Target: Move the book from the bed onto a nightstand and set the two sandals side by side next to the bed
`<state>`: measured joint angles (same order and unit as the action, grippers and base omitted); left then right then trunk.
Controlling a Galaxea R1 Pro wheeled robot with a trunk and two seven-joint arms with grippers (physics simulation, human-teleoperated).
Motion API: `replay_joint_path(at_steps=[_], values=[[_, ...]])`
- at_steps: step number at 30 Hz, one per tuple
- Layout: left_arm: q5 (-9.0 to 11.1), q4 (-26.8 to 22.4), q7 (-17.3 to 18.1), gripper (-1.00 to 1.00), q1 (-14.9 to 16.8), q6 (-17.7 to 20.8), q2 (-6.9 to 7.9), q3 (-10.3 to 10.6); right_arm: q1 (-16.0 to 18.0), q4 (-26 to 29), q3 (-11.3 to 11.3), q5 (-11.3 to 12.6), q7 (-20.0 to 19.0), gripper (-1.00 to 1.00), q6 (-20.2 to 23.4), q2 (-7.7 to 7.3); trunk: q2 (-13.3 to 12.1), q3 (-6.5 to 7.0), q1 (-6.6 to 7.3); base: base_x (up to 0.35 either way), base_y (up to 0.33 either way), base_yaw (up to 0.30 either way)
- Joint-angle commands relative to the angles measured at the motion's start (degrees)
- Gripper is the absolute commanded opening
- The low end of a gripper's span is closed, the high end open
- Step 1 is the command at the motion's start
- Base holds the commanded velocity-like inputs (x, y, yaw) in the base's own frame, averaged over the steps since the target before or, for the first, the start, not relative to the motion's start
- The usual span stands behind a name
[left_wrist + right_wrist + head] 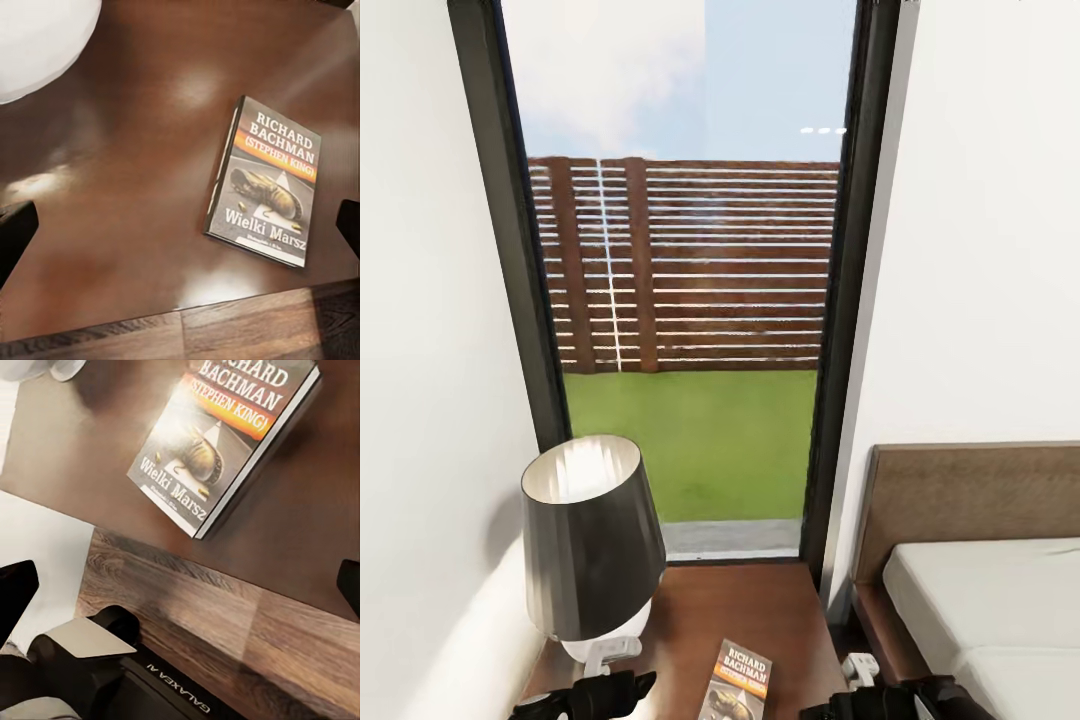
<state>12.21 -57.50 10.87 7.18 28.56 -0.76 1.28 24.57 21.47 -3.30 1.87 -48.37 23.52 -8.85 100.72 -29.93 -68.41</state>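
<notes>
1. on the smooth, shiny brown nightstand (760,610) we see the thin flat book (736,683), near a round grey lamp (592,540).
2. our left gripper (180,229) and right gripper (180,585) are wide open, holding nothing, above the book.

White walls (980,250), tall black-framed window (690,300) (fence, lawn beyond), grey-shaded lamp (595,540)

dark-shaded lamp (592,540), slatted fence (690,265), lawn (700,440)
</notes>
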Motion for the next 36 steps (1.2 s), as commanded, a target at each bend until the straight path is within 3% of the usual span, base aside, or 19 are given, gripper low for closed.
replay_joint_path(at_steps=[1,5,9,10,11,14,19,21,23,24,27,36], values=[[0.3,0.0,0.0,1.0,0.0,0.4,0.0,0.0,0.0,-0.1,-0.3,1.0,-2.0,1.0,0.3,-0.16,-0.4,0.12,0.23,0.0,0.0,0.0],[0.3,0.1,0.1,1.0,0.0,0.4,0.01,0.0,0.0,-2.6,-0.1,2.3,-8.7,1.0,0.1,-0.34,-2.0,0.84,1.11,0.0,0.0,0.0],[0.3,0.2,0.1,1.0,0.0,0.3,-0.01,0.0,0.0,-3.8,-0.1,2.5,-10.0,1.0,-3.5,-0.47,-3.6,1.55,1.99,0.0,0.0,0.0],[0.3,0.2,0.1,1.0,0.0,0.3,-0.01,0.0,0.0,-4.2,-0.1,2.6,-10.2,1.0,-6.1,-1.29,-4.0,1.73,2.21,0.0,0.0,0.0],[0.3,0.2,0.1,1.0,0.0,0.3,0.01,0.0,0.0,-5.6,-0.1,2.8,-10.3,1.0,-10.6,-3.48,-4.4,1.91,2.43,0.0,0.0,0.0],[0.3,0.2,0.1,1.0,0.0,0.3,-0.02,0.1,0.0,-6.7,-0.1,2.8,-10.2,1.0,-12.3,-4.28,-5.6,2.45,3.09,0.0,0.0,0.0],[0.3,0.2,0.1,1.0,0.0,0.2,-0.03,0.1,0.0,-8.2,0.1,4.1,-10.3,1.0,-12.5,-4.41,-7.6,3.35,4.18,0.0,0.0,0.0],[0.3,0.2,0.1,1.0,0.0,0.2,-0.03,0.1,0.0,-10.2,0.2,8.1,-10.3,1.0,-12.6,-5.35,-8.4,3.71,4.62,0.0,0.0,0.0],[0.3,0.3,0.0,1.0,0.0,0.1,-0.03,0.1,0.0,-12.0,0.2,15.2,-10.5,1.0,-12.6,-7.58,-9.2,4.07,5.06,0.0,0.0,0.0],[0.3,0.3,0.0,1.0,0.0,0.1,-0.03,0.1,0.0,-12.6,0.2,17.5,-10.5,1.0,-12.6,-8.17,-9.6,4.25,5.28,0.0,0.0,0.0],[0.3,0.3,0.0,1.0,0.0,0.0,-0.03,0.1,0.0,-13.8,0.1,21.2,-10.5,1.0,-12.6,-8.97,-10.8,4.79,5.94,0.0,0.0,0.0],[0.3,0.3,0.1,1.0,0.0,0.0,-0.03,0.1,0.0,-14.2,0.1,22.5,-10.3,1.0,-12.6,-9.25,-14.4,6.4,7.92,0.0,0.0,0.0]])
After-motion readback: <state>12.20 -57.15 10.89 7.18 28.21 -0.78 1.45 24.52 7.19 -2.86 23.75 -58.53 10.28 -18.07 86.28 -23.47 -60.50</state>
